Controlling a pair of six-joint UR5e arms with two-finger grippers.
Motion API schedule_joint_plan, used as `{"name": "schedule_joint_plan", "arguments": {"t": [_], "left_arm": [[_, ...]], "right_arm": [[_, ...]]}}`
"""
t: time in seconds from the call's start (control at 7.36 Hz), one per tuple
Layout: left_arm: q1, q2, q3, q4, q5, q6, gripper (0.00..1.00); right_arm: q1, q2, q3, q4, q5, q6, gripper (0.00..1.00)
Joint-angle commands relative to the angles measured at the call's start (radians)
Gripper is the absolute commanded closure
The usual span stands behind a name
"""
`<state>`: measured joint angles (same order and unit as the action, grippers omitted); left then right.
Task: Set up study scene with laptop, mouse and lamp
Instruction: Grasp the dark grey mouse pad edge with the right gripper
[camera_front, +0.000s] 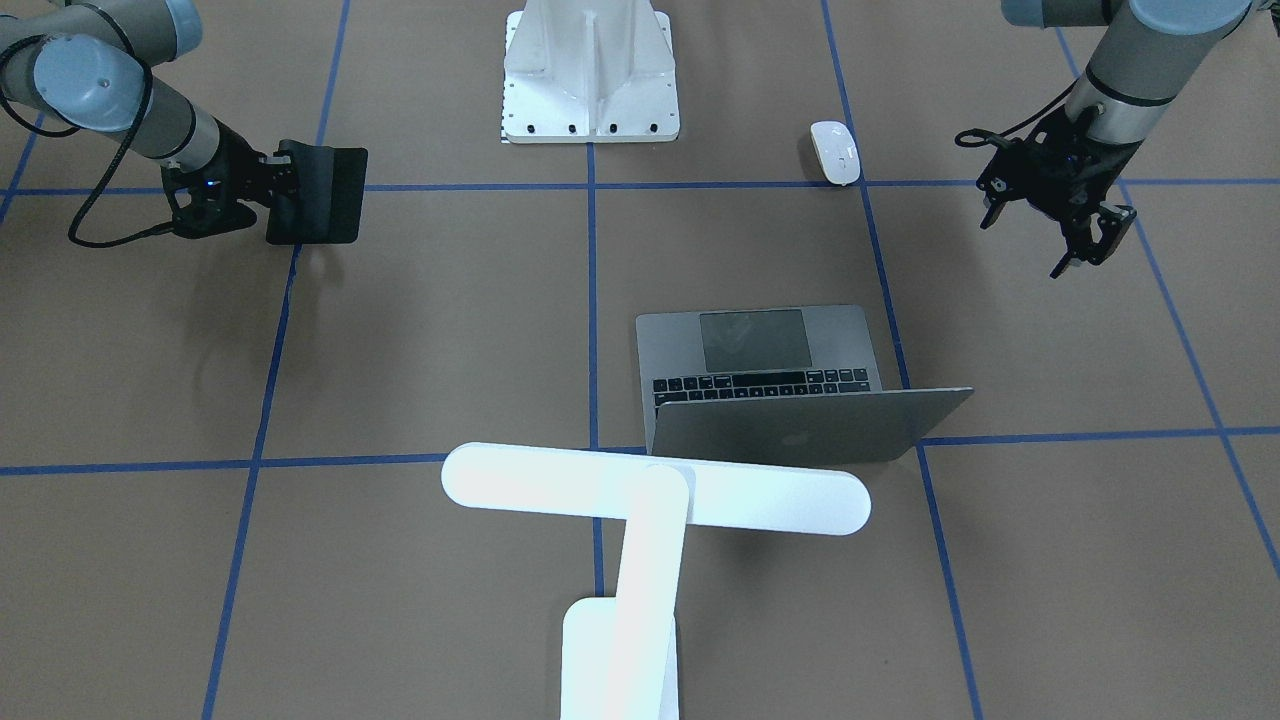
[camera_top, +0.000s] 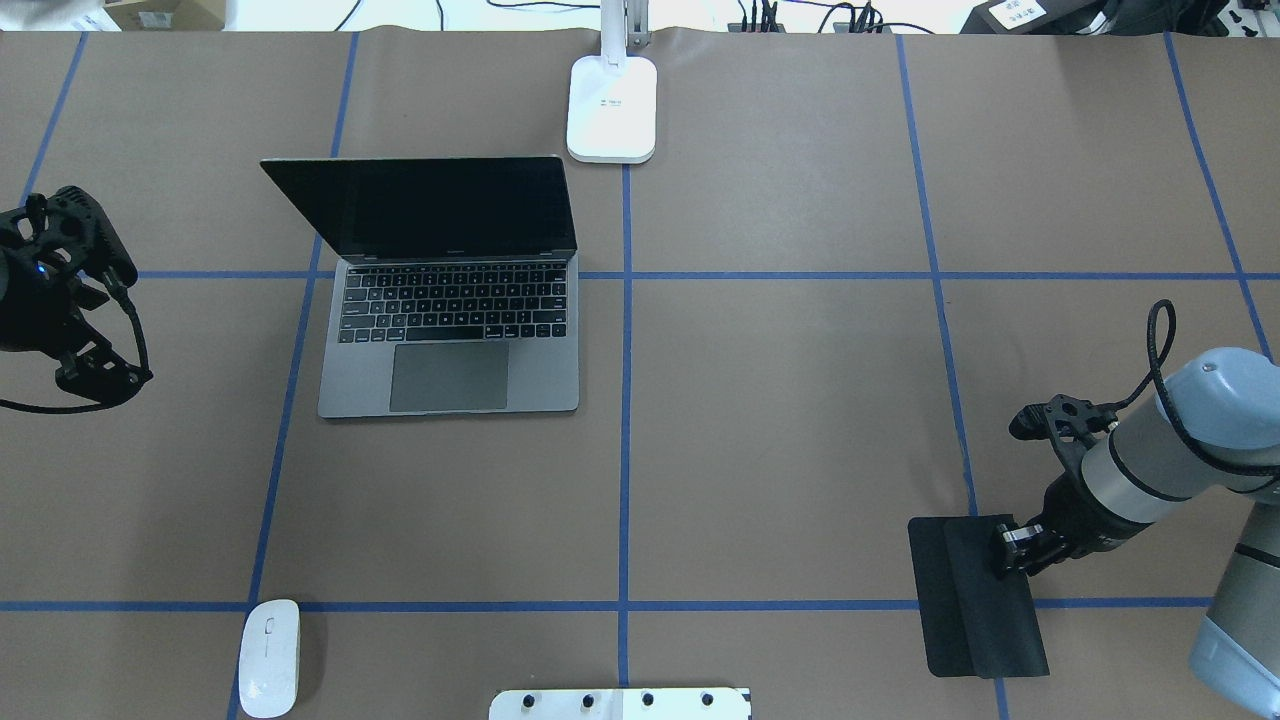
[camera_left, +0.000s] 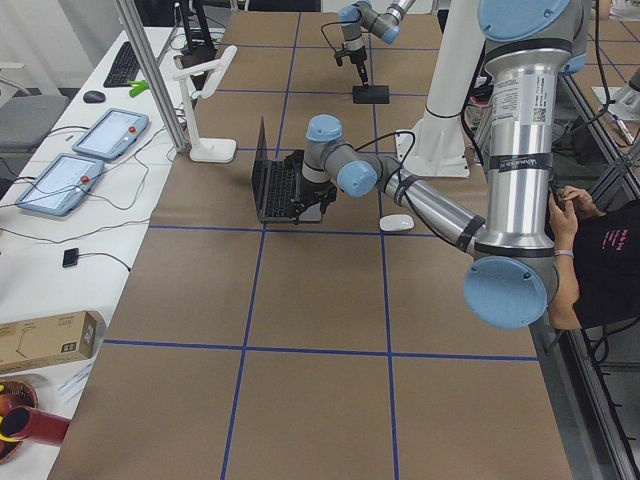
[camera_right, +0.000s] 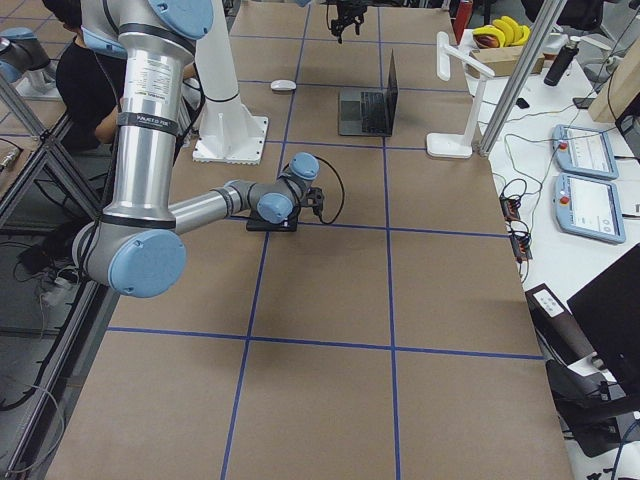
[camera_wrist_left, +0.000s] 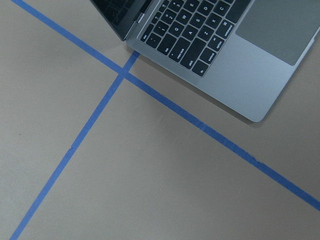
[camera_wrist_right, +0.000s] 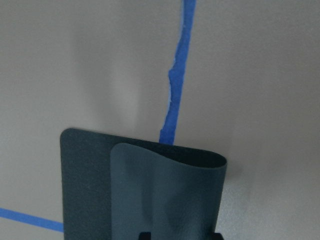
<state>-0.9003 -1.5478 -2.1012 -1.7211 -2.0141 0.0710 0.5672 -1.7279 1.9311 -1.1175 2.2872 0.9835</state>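
The laptop (camera_top: 450, 340) stands open on the table's left half, screen dark; it also shows in the front view (camera_front: 770, 350) and the left wrist view (camera_wrist_left: 240, 60). The white mouse (camera_top: 268, 657) lies near the front left edge (camera_front: 835, 152). The lamp (camera_front: 655, 490) stands at the far middle on its base (camera_top: 611, 110). My left gripper (camera_top: 125, 325) hovers open and empty left of the laptop (camera_front: 1040, 240). My right gripper (camera_top: 1010, 550) is part open at the edge of a black mouse pad (camera_top: 985, 600), which is curled up and folded over itself (camera_wrist_right: 165, 195).
A white ribbed metal mount (camera_front: 590, 70) stands at the robot's side of the table, in the middle (camera_top: 620, 703). Blue tape lines (camera_top: 625, 450) divide the brown table into squares. Cables and boxes lie beyond the far edge.
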Motion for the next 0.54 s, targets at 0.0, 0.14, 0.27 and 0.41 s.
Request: {"name": "schedule_joint_plan", "arguments": {"t": [0.0, 0.14, 0.27, 0.41], "left_arm": [[0.0, 0.002, 0.001, 0.0, 0.0, 0.001, 0.0], [0.0, 0.0, 0.001, 0.0, 0.0, 0.0, 0.0], [0.0, 0.0, 0.001, 0.0, 0.0, 0.0, 0.0], [0.0, 0.0, 0.001, 0.0, 0.0, 0.001, 0.0]], "right_arm": [[-0.003, 0.001, -0.004, -0.001, 0.0, 0.0, 0.56], [-0.003, 0.001, -0.006, -0.001, 0.0, 0.0, 0.57], [-0.003, 0.001, -0.009, -0.001, 0.0, 0.0, 0.56], [-0.001, 0.001, -0.011, -0.001, 0.0, -0.002, 0.56]]}}
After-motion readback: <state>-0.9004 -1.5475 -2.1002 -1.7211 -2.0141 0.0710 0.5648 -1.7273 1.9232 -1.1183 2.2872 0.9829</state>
